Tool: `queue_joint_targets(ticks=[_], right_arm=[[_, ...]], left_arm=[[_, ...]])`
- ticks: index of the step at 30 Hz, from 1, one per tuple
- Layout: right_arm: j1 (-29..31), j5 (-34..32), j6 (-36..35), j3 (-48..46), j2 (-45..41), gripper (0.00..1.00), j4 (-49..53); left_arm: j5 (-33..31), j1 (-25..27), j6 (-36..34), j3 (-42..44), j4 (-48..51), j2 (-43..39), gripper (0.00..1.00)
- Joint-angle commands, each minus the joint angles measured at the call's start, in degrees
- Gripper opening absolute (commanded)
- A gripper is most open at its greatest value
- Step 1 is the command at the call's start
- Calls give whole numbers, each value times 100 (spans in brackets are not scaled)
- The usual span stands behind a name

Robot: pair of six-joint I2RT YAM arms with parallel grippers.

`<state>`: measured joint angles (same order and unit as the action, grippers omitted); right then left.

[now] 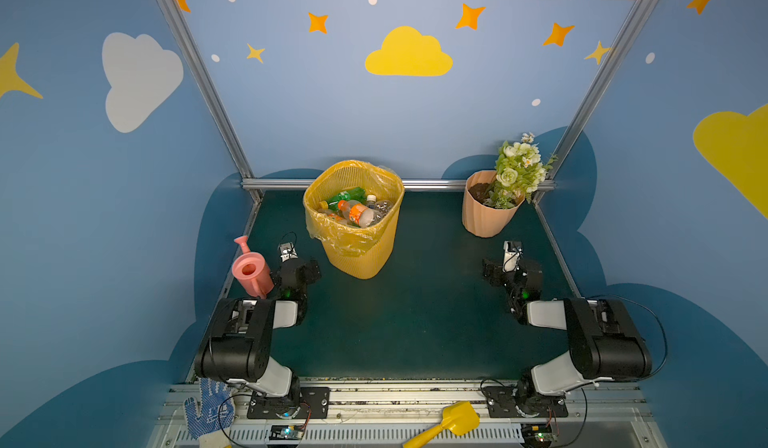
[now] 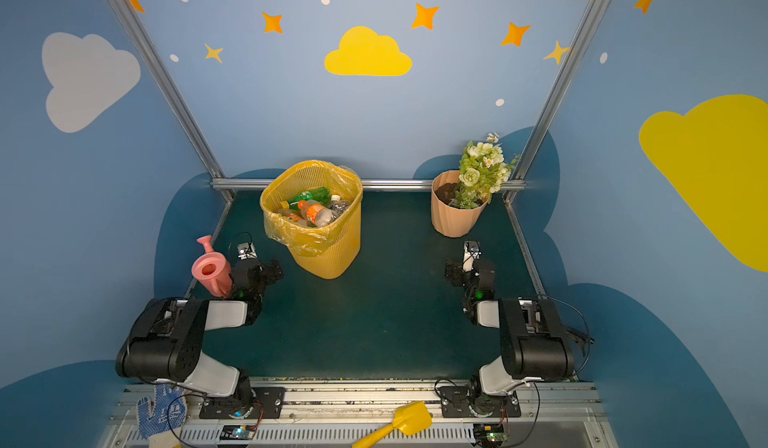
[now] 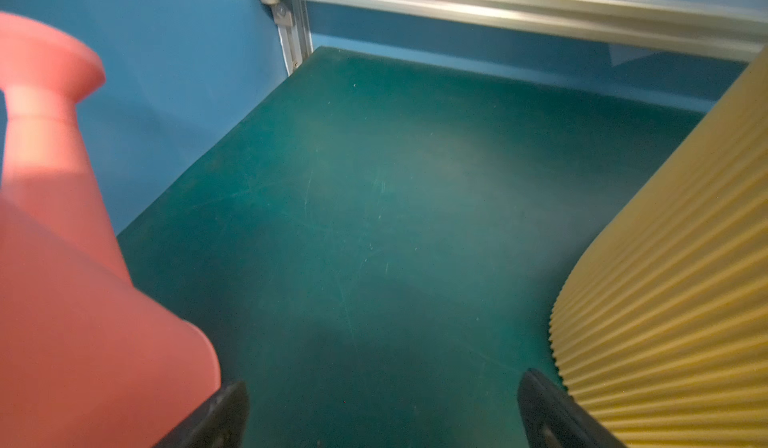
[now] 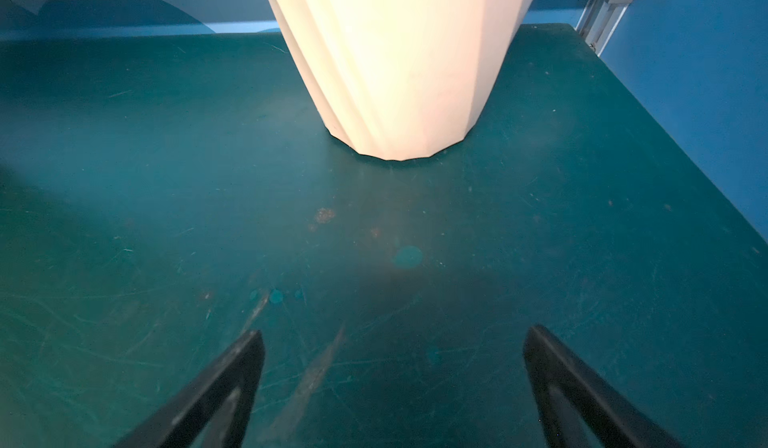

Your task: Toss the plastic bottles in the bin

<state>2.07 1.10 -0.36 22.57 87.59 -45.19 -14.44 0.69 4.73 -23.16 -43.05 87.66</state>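
Nothing legible anywhere: no words, brands, numbers or signs clear enough to read. Orange label on a plastic bottle [image 1: 358, 214] lying on top of the heap in the bin [image 1: 365, 259]: printing too small and blurred to make out in both top views. Same for the green bottle [image 1: 345, 196] just behind it, with only a pale smudge on its label. Blue dot pattern on the glove [image 1: 206, 404] at the front rail, but no writing to be made out.
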Motion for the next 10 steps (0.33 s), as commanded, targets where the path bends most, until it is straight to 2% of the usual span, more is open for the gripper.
queue_joint_targets(ticks=[1, 10], right_arm=[[-20, 70, -32, 90, -102, 97, 17], [3, 20, -58, 110, -103, 97, 77]], left_arm=[[179, -29, 9, -85, 129, -98, 100], [179, -28, 1, -75, 104, -99, 100]])
